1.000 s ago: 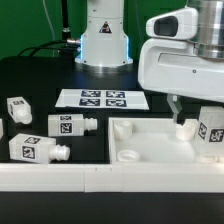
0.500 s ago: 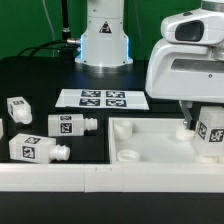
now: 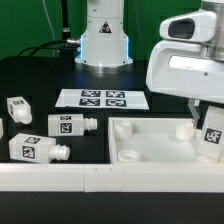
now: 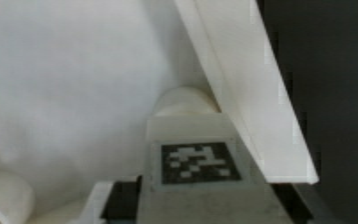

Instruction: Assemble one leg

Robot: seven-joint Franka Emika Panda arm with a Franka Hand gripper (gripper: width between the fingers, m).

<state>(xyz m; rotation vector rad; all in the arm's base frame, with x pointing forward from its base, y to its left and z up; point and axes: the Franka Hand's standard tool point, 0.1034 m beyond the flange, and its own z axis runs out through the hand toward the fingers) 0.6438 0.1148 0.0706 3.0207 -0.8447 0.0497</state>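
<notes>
My gripper (image 3: 207, 118) is shut on a leg (image 3: 211, 134), a small white block with a black-and-white tag, at the exterior view's right. It holds the leg upright over the near right corner of the large white square panel (image 3: 160, 143). In the wrist view the leg (image 4: 197, 150) sits between my dark fingers (image 4: 123, 198), its far end at a round corner socket by the panel's raised rim (image 4: 247, 80). Three more legs lie loose at the exterior view's left: one (image 3: 70, 125), one (image 3: 38, 149) and one (image 3: 18, 109).
The marker board (image 3: 103, 99) lies flat in front of the arm's white base (image 3: 104, 35). A round socket (image 3: 128, 155) shows in the panel's near left corner. A white rail (image 3: 60, 177) runs along the front edge.
My gripper has moved a little toward the exterior view's right with the leg in it, then nearly stopped. The loose legs have not moved.
</notes>
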